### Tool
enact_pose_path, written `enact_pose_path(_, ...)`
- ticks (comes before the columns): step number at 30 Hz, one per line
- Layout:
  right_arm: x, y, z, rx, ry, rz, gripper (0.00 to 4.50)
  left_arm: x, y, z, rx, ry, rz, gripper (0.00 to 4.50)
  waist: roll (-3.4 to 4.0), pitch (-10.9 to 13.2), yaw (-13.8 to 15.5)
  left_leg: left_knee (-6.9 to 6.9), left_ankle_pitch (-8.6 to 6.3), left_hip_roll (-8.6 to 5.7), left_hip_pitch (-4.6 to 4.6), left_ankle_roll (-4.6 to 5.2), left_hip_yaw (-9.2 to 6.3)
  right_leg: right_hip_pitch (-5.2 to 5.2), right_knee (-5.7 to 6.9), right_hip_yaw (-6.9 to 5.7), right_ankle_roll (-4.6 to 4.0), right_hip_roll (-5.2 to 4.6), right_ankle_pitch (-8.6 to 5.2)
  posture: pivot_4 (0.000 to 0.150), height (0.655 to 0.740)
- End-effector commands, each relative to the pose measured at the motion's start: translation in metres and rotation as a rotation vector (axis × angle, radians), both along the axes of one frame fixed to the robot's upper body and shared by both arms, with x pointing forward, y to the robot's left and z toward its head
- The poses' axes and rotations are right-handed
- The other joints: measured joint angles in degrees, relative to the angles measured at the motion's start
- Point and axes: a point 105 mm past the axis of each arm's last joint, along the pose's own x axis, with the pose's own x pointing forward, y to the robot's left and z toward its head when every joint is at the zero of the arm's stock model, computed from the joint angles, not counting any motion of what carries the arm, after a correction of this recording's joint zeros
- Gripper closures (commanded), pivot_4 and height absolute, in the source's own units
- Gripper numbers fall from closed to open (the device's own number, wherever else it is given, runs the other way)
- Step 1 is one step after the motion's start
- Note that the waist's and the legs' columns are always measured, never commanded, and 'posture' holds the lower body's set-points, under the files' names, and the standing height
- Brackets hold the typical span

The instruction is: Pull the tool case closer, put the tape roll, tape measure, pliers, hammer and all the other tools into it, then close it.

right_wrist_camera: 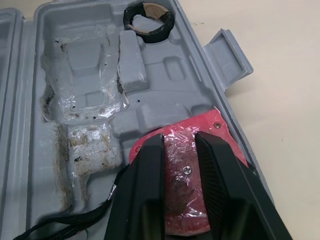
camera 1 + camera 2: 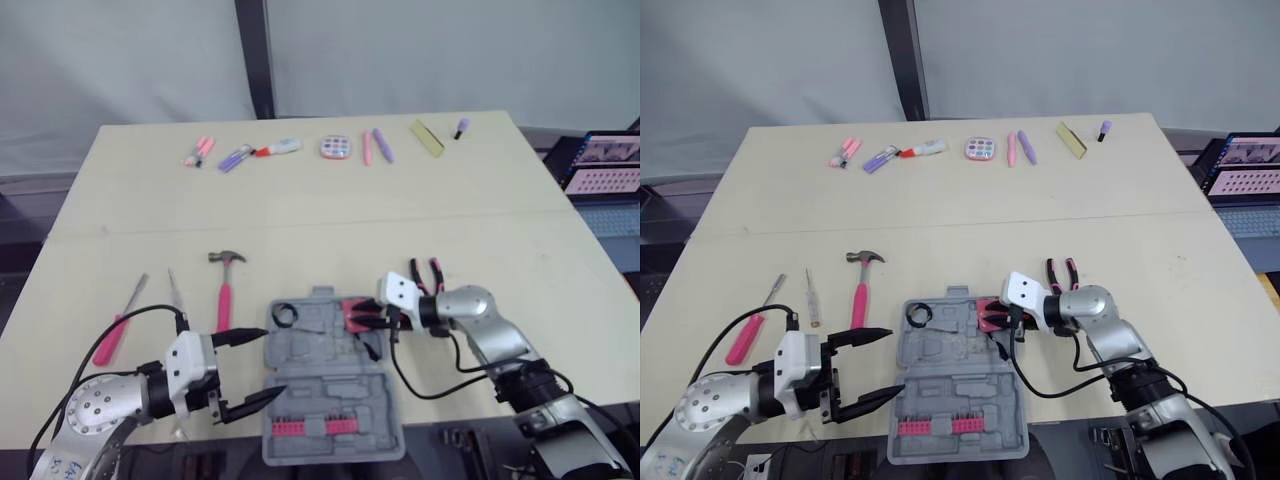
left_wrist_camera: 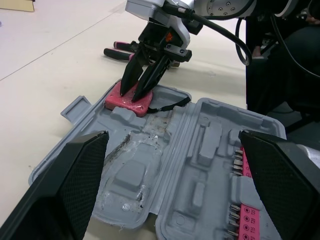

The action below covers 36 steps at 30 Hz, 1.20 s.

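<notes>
Grey plastic tool case (image 2: 330,385) lies open; narrowly parted fingers (image 1: 145,190) of right gripper (image 3: 133,94) touch red tape measure (image 3: 116,101) at its rim, left gripper (image 2: 272,362) spread wide alongside

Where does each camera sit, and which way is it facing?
Eye views: on the head, facing down over the table; left hand and right hand show by the case.
Left wrist: looks across the case at the right hand, between its own open fingers.
Right wrist: looks past its own hand down at the tape measure and tape roll.
Both wrist views share the tape measure.
</notes>
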Motion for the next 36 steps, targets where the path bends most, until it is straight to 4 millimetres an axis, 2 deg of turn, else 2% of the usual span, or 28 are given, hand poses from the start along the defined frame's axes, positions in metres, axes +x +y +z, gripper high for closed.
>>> enact_pose_path(1, -0.006, -0.019, -0.04, -0.079, 0.152, -0.108, 3.45, -0.001, 0.001, 0.007, -0.008, -0.03, -0.003, 0.0, 0.0, 0.0, 0.0, -0.01, 0.0, 0.0, 0.07, 0.0, -0.02, 0.09, -0.04, 0.0, 0.0, 0.0, 0.0, 0.15, 0.74)
enact_pose_path(5, -0.007, -0.021, -0.045, -0.061, 0.185, -0.13, 3.45, -0.002, 0.001, 0.007, -0.007, -0.03, -0.002, 0.0, -0.01, 0.0, 0.1, -0.23, -0.03, 0.01, 0.64, -0.02, -0.03, 0.66, -0.29, 0.01, -0.02, 0.0, -0.01, 0.15, 0.74)
enact_pose_path(13, -0.008, -0.023, -0.047, -0.031, 0.182, -0.148, 3.45, -0.002, 0.0, 0.008, -0.007, -0.032, -0.004, 0.0, -0.01, 0.0, 0.2, -0.23, -0.03, 0.01, 0.65, -0.02, -0.02, 0.67, -0.29, 0.02, -0.02, 0.0, -0.01, 0.15, 0.74)
enact_pose_path(19, -0.008, -0.022, -0.041, 0.004, 0.132, -0.136, 3.45, -0.001, 0.001, 0.008, -0.009, -0.033, -0.006, 0.0, -0.01, 0.0, 0.3, -0.23, -0.04, 0.01, 0.65, -0.03, -0.02, 0.67, -0.31, 0.02, -0.02, 0.0, -0.01, 0.15, 0.74)
enact_pose_path(21, -0.003, -0.021, -0.031, 0.029, 0.092, -0.146, 3.45, 0.0, 0.002, 0.007, -0.01, -0.031, 0.0, 0.0, -0.01, 0.0, 0.4, -0.24, -0.04, 0.01, 0.65, -0.03, -0.02, 0.67, -0.32, 0.02, -0.02, 0.0, -0.01, 0.15, 0.74)
enact_pose_path(25, -0.002, -0.019, 0.01, 0.091, 0.008, -0.118, 3.45, 0.002, 0.004, 0.007, -0.028, -0.016, 0.02, 0.0, 0.2, 0.2, 0.8, -0.24, -0.04, 0.0, 0.58, -0.03, -0.01, 0.64, -0.37, 0.03, -0.02, 0.0, -0.01, 0.15, 0.74)
enact_pose_path(27, -0.012, -0.02, 0.033, 0.111, -0.011, -0.092, 3.45, 0.003, 0.007, 0.007, -0.047, -0.011, 0.055, 0.0, 0.37, 0.3, 1.4, -0.21, -0.04, -0.02, 0.36, -0.02, 0.0, 0.49, -0.44, 0.06, -0.02, -0.01, -0.01, 0.15, 0.74)
enact_pose_path(31, -0.037, -0.025, 0.053, 0.101, -0.015, -0.052, 3.45, 0.001, 0.015, 0.006, -0.046, 0.011, 0.086, 0.0, 0.43, 0.3, 1.5, -0.04, -0.04, 0.0, -0.26, -0.02, -0.02, 0.09, -0.67, 0.01, -0.02, 0.04, -0.01, 0.15, 0.74)
enact_pose_path(33, -0.05, -0.03, 0.056, 0.087, 0.002, -0.057, 3.45, -0.002, 0.02, 0.005, -0.042, 0.02, 0.104, 0.0, 0.39, 0.4, 1.5, -0.04, -0.04, 0.02, -0.26, -0.02, -0.02, 0.13, -0.72, 0.0, -0.02, 0.04, -0.01, 0.15, 0.74)
enact_pose_path(35, -0.073, -0.042, 0.052, 0.054, 0.045, -0.073, 3.45, -0.009, 0.029, 0.004, -0.03, 0.033, 0.128, 0.0, 0.39, 0.4, 1.7, -0.05, -0.03, 0.02, -0.26, -0.01, -0.02, 0.16, -0.8, 0.0, -0.01, 0.04, -0.01, 0.15, 0.74)
enact_pose_path(36, -0.085, -0.047, 0.049, 0.048, 0.075, -0.087, 3.22, -0.014, 0.034, 0.003, -0.02, 0.04, 0.138, 0.0, 0.38, 0.4, 1.8, -0.08, -0.04, 0.03, -0.25, -0.01, -0.03, 0.19, -0.82, -0.01, -0.01, 0.04, -0.01, 0.15, 0.74)
